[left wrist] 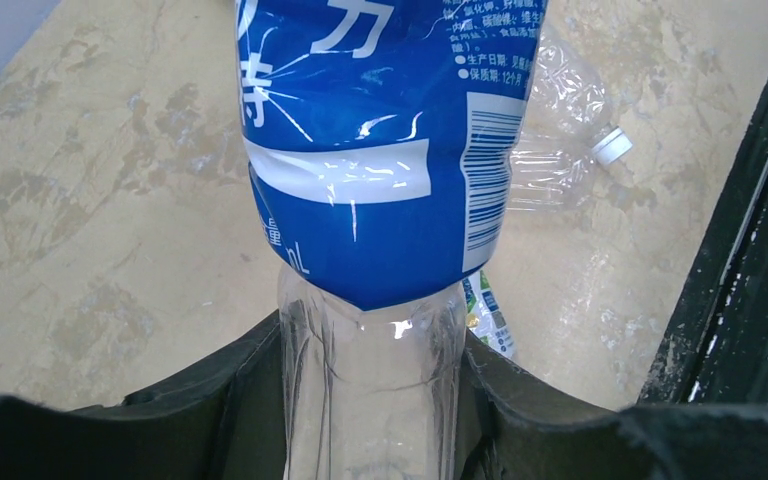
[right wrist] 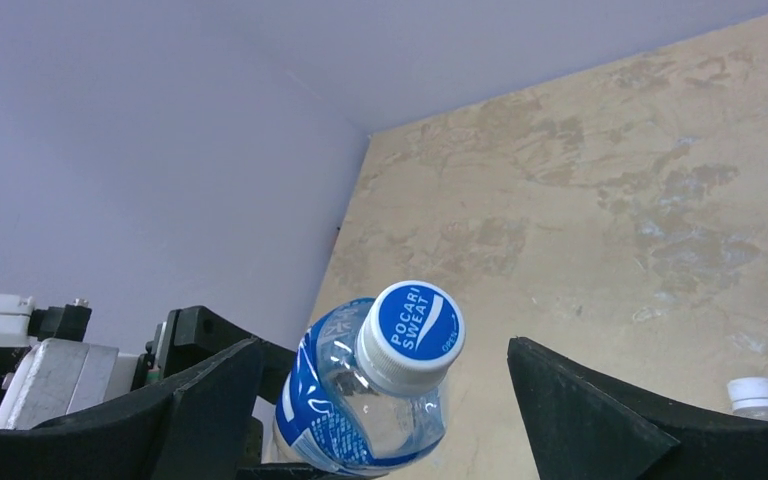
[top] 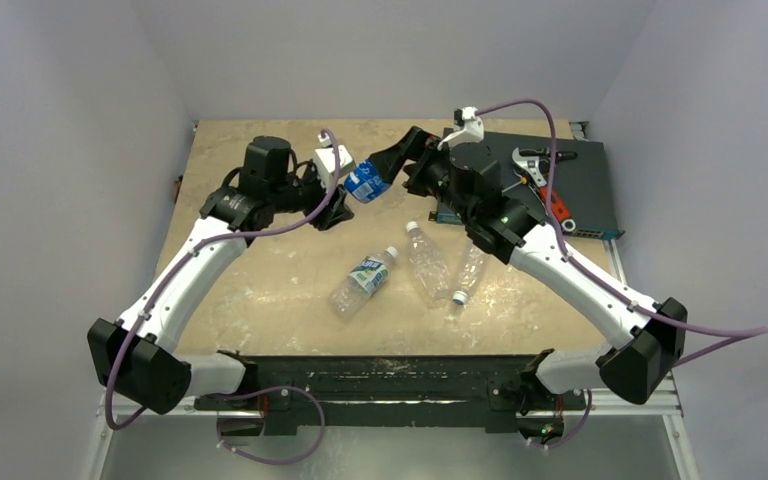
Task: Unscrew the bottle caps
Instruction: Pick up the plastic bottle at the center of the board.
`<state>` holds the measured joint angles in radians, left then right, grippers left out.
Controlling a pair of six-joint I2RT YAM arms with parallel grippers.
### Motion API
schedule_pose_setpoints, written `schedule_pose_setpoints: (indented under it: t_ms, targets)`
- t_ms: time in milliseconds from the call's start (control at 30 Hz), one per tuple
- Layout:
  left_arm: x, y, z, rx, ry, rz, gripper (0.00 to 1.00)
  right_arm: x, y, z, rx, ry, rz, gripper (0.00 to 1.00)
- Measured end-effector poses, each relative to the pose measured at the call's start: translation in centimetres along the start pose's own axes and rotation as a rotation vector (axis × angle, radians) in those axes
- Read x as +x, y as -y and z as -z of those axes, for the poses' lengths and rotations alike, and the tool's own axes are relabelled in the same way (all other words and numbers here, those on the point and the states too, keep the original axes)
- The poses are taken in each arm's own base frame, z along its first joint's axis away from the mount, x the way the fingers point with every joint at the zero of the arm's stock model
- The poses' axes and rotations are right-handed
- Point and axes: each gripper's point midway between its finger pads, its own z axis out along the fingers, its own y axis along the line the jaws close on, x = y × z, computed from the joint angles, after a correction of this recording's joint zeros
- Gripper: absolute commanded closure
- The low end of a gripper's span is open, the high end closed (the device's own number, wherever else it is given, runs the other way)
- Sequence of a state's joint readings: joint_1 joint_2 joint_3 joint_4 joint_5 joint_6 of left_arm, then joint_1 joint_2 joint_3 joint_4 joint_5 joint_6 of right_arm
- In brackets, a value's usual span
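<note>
Beige, mottled tabletop within pale grey walls.

Left hand: closed on the clear lower body of a blue-labelled bottle. Its fingers pressed on either side just beneath the label. The bottle was held clear of the tabletop, neck pointing away from this hand toward the right hand.

White cap: white lettering on its blue top, seated on that bottle's neck, between the right hand's fingers.

Right hand: open, jaws spread either side of the cap with a gap on each side, touching nothing.

Nearer the arm bases than both hands, lying flat:
- one green-and-white labelled bottle, toward the left hand's side;
- one unlabelled bottle;
- a second unlabelled bottle, white cap on.

Off the right hand's outer side: black mat bearing a wrench and a red-handled tool.
</note>
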<state>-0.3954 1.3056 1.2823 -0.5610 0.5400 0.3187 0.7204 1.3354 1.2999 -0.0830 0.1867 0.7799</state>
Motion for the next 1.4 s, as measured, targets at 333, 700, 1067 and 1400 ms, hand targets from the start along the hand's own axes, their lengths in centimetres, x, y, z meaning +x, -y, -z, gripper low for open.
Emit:
schedule_pose_setpoints:
  t_ms: [333, 700, 1067, 1400]
  targets:
    - [0.1, 1.1, -0.1, 0.041, 0.024, 0.061, 0.44, 0.7, -0.4, -1.0, -0.013, -0.004, -0.041, 0.76]
    - [-0.8, 3.1, 0.2, 0.127, 0.050, 0.136, 0.00, 4.5, -2.3, -1.0, -0.051, -0.066, 0.108, 0.76]
    - [-2.0, 8.1, 2.7, 0.363, 0.099, 0.161, 0.07, 5.9, -4.3, 3.5, -0.186, -0.039, 0.236, 0.76]
    - [-2.7, 10.5, 4.3, 0.458, 0.156, 0.187, 0.10, 4.3, -6.6, 5.7, -0.238, 0.072, 0.238, 0.79]
